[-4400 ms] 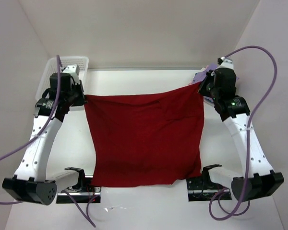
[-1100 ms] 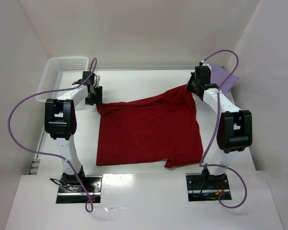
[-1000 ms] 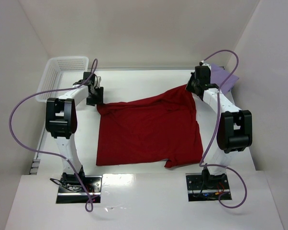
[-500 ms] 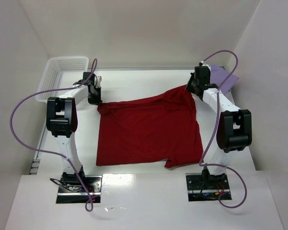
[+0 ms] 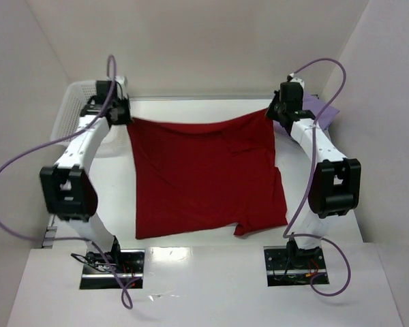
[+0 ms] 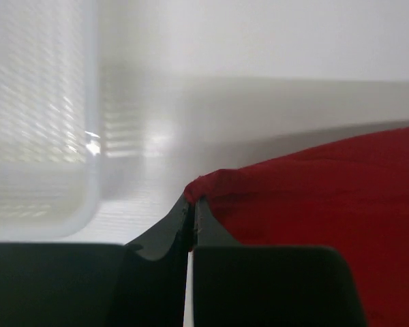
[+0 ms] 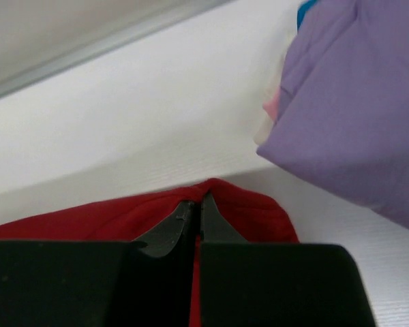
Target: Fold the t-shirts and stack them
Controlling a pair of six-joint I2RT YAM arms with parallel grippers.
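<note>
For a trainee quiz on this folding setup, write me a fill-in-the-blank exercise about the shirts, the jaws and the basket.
The spread-out t-shirt is dark ___.
Both pairs of jaws are ___ on its far corners.
The folded lavender t-shirt lies beside the ___ arm's jaws.
The white mesh basket sits on the robot's ___ side.
Missing words: red; shut; right; left.

Counted one dark red t-shirt (image 5: 204,174); one lavender t-shirt (image 7: 347,102) at 2 o'clock, plus one pink edge (image 7: 269,107), one blue edge (image 7: 305,10). One basket (image 5: 67,117) at 10 o'clock.
</note>
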